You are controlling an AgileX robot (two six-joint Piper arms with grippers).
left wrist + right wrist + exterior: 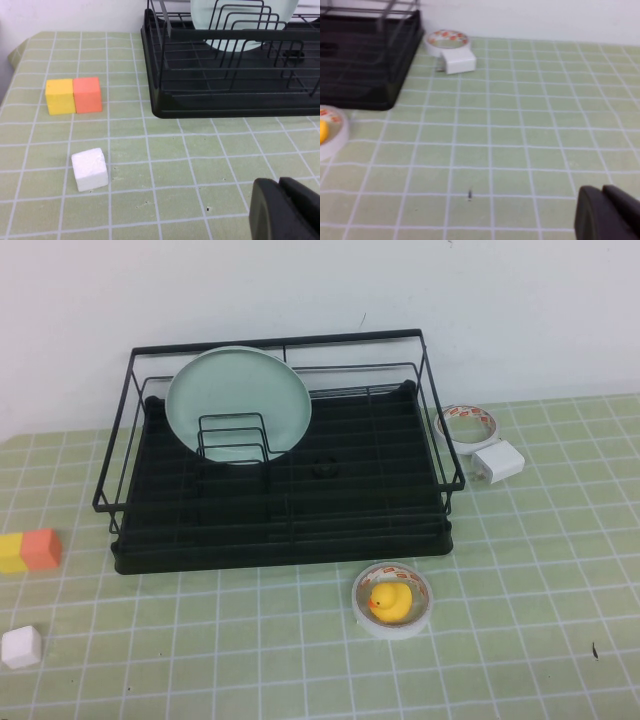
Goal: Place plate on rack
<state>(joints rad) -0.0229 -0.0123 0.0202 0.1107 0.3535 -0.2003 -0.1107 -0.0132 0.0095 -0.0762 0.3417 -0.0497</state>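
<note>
The pale mint-green plate (238,400) stands on edge in the back left of the black wire rack (280,530), leaning behind the upright wire dividers (232,436). It also shows in the left wrist view (235,20), with the rack (225,95) in front of it. My left gripper (280,210) is shut and empty, well above the table near the rack's front left. My right gripper (605,210) is shut and empty over the table to the right of the rack (365,65). Neither arm shows in the high view.
A tape roll holding a yellow rubber duck (392,600) lies in front of the rack. Another tape roll (467,426) and a white adapter (498,462) lie at its right. A yellow-and-orange block pair (28,550) and a white cube (21,646) lie at the left.
</note>
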